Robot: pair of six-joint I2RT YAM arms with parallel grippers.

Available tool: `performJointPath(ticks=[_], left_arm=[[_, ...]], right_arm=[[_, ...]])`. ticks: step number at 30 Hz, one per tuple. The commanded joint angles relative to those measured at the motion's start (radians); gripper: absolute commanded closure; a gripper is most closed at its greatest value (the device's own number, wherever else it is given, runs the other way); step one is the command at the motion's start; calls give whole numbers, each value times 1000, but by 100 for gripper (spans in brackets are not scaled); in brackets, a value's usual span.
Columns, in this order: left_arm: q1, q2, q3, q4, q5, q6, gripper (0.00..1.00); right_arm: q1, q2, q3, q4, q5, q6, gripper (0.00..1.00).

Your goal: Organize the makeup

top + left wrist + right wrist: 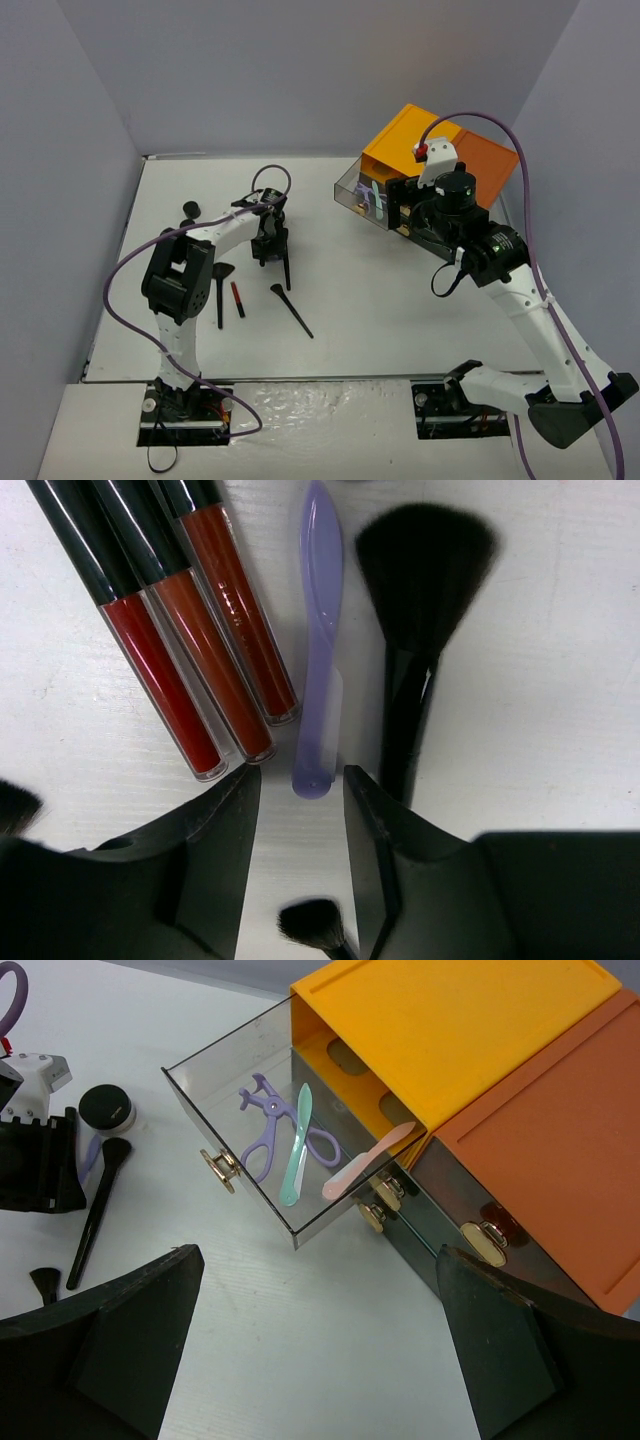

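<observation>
left gripper (300, 810) hangs nose down over the left half of the worktop (400, 320); its fingers (215, 850) stand a little apart and we see nothing pinched between them; just past the tips lie three red sticks (210, 670) side by side and touching; next to them a pale purple spatula (322, 640) with its near end right at the mouth of the gap; just beside that a big black brush (425, 575), bristles pointing away from the gripper; a small black brush head (312, 922) shows low between the fingers, blurred.

nearer the front edge, also in the left half, we see a long-handled black brush (219, 295), a single red stick (238, 298) just beside it, and a second black brush (291, 310) lying slantwise a bit apart; a round black jar (190, 209) sits near the left edge, in the far half.

right gripper (315, 1255) hovers over the worktop in front of the orange-topped box (450, 1020) at the far right corner; its fingers (130, 1340) are spread wide, holding nothing; the box's top drawer (200, 1090) is pulled out; in it lie a purple scissor-like tool (270, 1130), a teal spatula (295, 1145) and a pink spatula (365, 1160); a darker orange box (560, 1140) stands touching on the right side, its drawer pushed in.
</observation>
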Motion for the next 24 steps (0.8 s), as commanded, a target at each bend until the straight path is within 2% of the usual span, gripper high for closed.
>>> performJointPath(ticks=[1,15,24], left_arm=[[-7,-32,39,16,8,0,63],[-6,45,100,3,-10,3,65],[-16,37,84,-8,-14,-9,89]], right_arm=[[-9,-9,1,67,12,-1,0],[-7,-4,-9,65,2,4,0],[-8,-4,-5,65,-11,9,0]])
